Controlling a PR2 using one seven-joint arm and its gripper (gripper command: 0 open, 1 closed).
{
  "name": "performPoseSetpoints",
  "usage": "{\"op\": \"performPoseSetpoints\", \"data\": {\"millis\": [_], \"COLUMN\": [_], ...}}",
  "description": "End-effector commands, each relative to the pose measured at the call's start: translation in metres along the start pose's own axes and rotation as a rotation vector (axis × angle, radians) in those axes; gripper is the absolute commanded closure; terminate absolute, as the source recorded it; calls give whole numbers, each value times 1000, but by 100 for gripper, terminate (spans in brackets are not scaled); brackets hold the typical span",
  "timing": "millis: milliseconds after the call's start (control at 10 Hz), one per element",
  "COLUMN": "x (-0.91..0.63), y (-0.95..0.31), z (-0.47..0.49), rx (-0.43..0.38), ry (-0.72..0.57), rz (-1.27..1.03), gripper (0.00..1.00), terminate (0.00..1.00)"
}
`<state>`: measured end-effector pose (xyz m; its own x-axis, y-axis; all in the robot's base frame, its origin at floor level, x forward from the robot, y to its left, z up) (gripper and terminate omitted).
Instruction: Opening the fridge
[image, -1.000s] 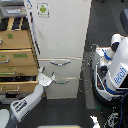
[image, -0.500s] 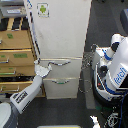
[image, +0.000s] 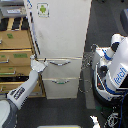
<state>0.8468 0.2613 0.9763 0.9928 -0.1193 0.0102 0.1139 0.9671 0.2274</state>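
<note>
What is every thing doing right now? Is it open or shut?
fridge: upper door shut.
upper drawer: shut.
lower drawer: shut.
gripper: at the left end of the upper drawer's handle; too blurry to tell if open or shut.
wooden cabinet: drawers look pushed in.
white-and-blue robot: standing upright at the exterior view's right.

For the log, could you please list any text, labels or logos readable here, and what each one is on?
Sticker on the fridge upper door: green logo, no readable words.
Blue lettering on the white robot body: blurred, unreadable.
Green marks on the wooden cabinet drawers: too small to read.
Nothing else carries text.
</note>
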Motion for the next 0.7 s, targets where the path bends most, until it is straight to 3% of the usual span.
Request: {"op": "performPoseSetpoints", "data": {"millis": [100,700], "x": [49,80], "y": [38,44], "z": [10,23], "rx": [-36,-267], "ry": [-10,82], "rz": [17,137], "gripper": [0,0], "terminate": [0,0]}}
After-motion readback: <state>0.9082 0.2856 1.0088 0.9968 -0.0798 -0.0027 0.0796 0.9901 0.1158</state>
